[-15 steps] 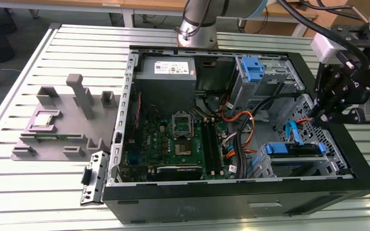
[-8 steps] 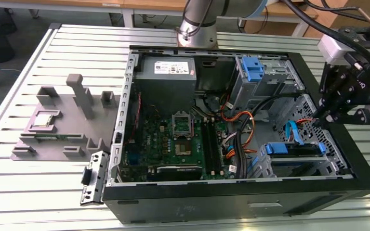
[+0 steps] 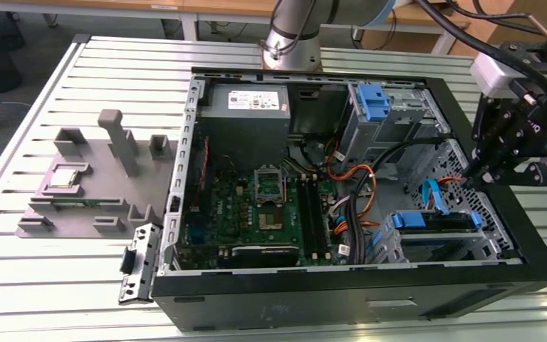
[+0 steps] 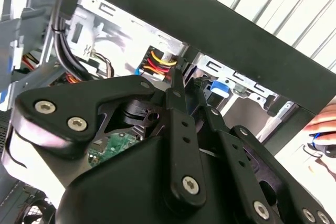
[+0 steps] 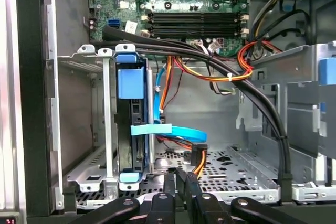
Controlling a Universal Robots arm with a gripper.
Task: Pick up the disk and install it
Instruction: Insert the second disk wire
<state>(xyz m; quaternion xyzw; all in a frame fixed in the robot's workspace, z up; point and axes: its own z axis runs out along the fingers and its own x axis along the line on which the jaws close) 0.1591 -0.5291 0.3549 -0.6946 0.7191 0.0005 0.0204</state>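
The disk [image 5: 131, 129] stands on edge in the drive cage [image 5: 84, 108] inside the open computer case, framed by its blue carrier [image 3: 430, 221]; its label face is hidden. A light blue data cable [image 5: 173, 130] runs across beside it. My gripper [image 3: 483, 177] hangs over the case's edge at the exterior view's right, above the cage's perforated floor [image 5: 236, 169]. In both wrist views the black fingers [image 5: 169, 184] stand slightly apart at the tips with nothing between them, so the gripper [image 4: 181, 74] is partly open and apart from the disk.
Thick black cables [image 5: 262, 103] and orange wires [image 5: 210, 74] cross the bay near the motherboard [image 3: 254, 206]. A second blue carrier [image 3: 373, 100] sits in the upper bay. A grey fixture [image 3: 112, 171] holding a small silver chip [image 3: 65, 175] lies outside the case. A hand [image 4: 323, 124] rests nearby.
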